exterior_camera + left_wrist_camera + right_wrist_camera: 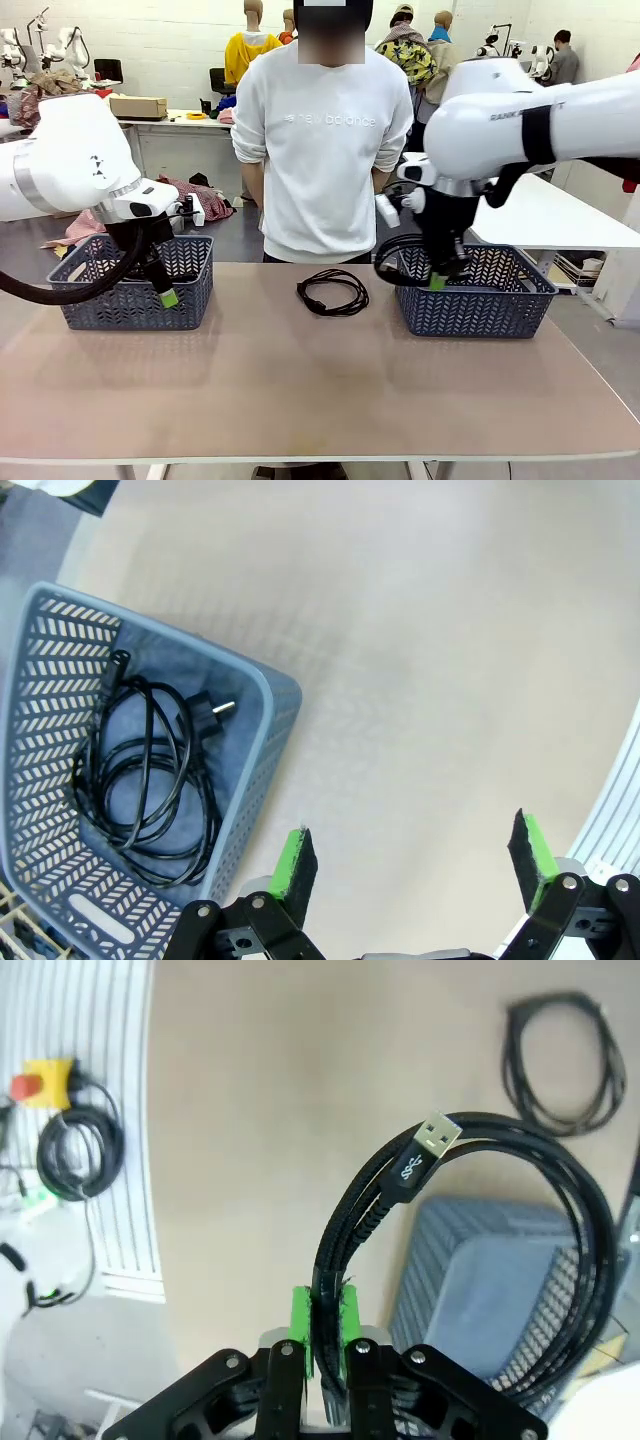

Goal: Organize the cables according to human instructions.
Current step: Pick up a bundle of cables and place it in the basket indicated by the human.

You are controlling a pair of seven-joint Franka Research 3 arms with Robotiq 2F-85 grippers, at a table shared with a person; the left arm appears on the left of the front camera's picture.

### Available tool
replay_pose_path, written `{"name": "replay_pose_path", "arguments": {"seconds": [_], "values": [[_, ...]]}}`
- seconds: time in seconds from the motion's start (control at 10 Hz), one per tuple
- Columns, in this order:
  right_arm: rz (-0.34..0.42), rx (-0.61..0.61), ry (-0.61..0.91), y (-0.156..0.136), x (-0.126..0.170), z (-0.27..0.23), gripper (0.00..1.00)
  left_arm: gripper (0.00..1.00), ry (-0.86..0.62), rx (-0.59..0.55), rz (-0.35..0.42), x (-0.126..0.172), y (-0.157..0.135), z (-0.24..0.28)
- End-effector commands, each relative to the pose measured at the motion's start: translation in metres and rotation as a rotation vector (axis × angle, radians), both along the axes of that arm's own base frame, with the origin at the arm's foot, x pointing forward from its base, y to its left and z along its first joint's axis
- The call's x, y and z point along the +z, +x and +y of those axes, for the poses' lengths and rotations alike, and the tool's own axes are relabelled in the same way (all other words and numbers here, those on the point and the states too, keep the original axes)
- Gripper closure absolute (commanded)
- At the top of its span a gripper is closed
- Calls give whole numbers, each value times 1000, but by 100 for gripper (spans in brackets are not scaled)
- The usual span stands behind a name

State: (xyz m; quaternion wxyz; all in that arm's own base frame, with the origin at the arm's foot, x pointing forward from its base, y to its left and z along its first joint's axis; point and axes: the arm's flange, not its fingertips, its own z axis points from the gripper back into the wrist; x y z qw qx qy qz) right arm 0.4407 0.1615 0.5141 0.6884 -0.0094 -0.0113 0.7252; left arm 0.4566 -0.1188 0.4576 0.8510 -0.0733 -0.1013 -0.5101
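Note:
My right gripper (pixel 437 281) (pixel 325 1332) is shut on a coiled black cable (pixel 398 258) (pixel 470 1210) with a silver USB plug, holding it over the left rim of the right grey basket (pixel 500 305) (pixel 470 1295). Another coiled black cable (pixel 333 292) (pixel 560 1060) lies on the table between the baskets, in front of the person. A third cable (pixel 150 780) with a round plug lies inside the left grey basket (pixel 190 300) (pixel 265 695). My left gripper (pixel 166 293) (pixel 412 858) hangs open and empty well above the table, by that basket's front right corner.
A person in a white sweatshirt (pixel 325 130) stands at the far edge with hands behind the back. The tan table (pixel 300 390) has wide free room in front. Off the table's edge a red stop button (pixel 45 1085) and loose wires (pixel 80 1150) lie on a white surface.

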Motion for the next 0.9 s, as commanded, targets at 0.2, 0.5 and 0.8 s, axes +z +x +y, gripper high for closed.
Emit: {"name": "replay_pose_path", "arguments": {"seconds": [0.2,0.5,0.8], "values": [[-25,4,16,43,7,-62,100,0,4,-3,5,1,-1,3],[-12,22,53,70,7,-90,100,0,4,-3,5,1,-1,3],[-9,-12,15,60,1,-87,100,0,4,-3,5,1,-1,3]]}}
